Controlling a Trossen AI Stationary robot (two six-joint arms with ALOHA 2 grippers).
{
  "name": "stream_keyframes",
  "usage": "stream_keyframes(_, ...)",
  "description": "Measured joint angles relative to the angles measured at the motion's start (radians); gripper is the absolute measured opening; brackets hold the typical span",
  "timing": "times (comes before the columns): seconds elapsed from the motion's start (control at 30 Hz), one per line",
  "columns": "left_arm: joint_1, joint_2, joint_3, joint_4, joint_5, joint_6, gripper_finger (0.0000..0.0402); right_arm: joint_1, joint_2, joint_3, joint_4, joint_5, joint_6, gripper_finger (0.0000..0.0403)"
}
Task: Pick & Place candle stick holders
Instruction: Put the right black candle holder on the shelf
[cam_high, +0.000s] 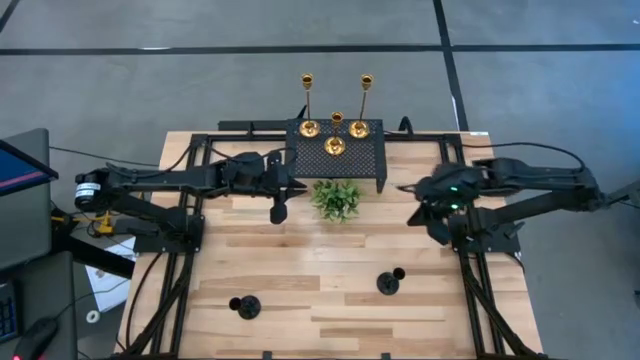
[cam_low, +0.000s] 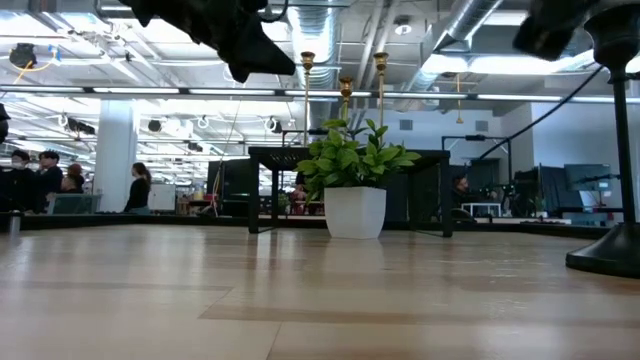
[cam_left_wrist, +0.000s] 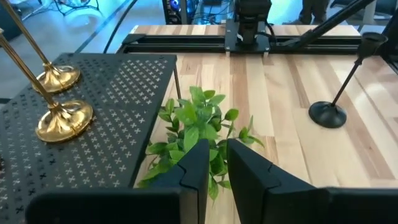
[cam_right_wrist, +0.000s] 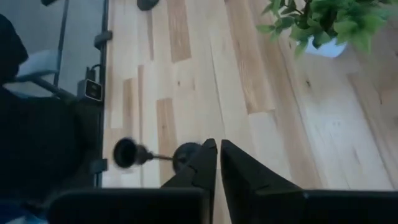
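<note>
Two tall gold holders (cam_high: 308, 105) (cam_high: 364, 102) and one short gold holder (cam_high: 334, 144) stand on their round bases on the black mesh stand (cam_high: 370, 158) at the table's far side. Two black holders (cam_high: 245, 306) (cam_high: 388, 283) stand on the table's near part. My left gripper (cam_high: 279, 211) is slightly open and empty, above the table just left of the green plant (cam_high: 336, 200). My right gripper (cam_high: 437, 232) is shut and empty, right of the plant and beyond the right black holder (cam_right_wrist: 149, 155). The left wrist view shows two gold bases (cam_left_wrist: 64, 119) on the stand.
The potted plant (cam_low: 355, 170) stands in front of the mesh stand, between the two grippers. Black frame rails (cam_high: 190, 230) run along the table's left and right sides. Bare wood lies between the two black holders (cam_high: 315, 290). People sit in the room behind (cam_low: 40, 175).
</note>
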Motion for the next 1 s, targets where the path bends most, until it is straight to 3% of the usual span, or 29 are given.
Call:
stream_keyframes(0.27, 0.000, 0.023, 0.000, 0.002, 0.000, 0.000, 0.0057, 0.291, -0.215, -0.063, -0.037, 0.358, 0.254, 0.0002)
stream_keyframes(0.4, 0.000, 0.022, 0.000, 0.007, 0.000, 0.000, 0.0057, 0.436, -0.293, -0.166, -0.023, 0.465, 0.365, 0.0002)
stream_keyframes(0.7, 0.000, 0.022, 0.000, 0.013, 0.000, 0.000, 0.0057, 0.648, -0.310, -0.414, 0.155, 0.538, 0.439, 0.0001)
stream_keyframes(1.0, 0.000, 0.022, 0.000, 0.017, 0.000, 0.002, 0.0057, 0.811, -0.310, -0.577, 0.341, 0.609, 0.470, 0.0001)
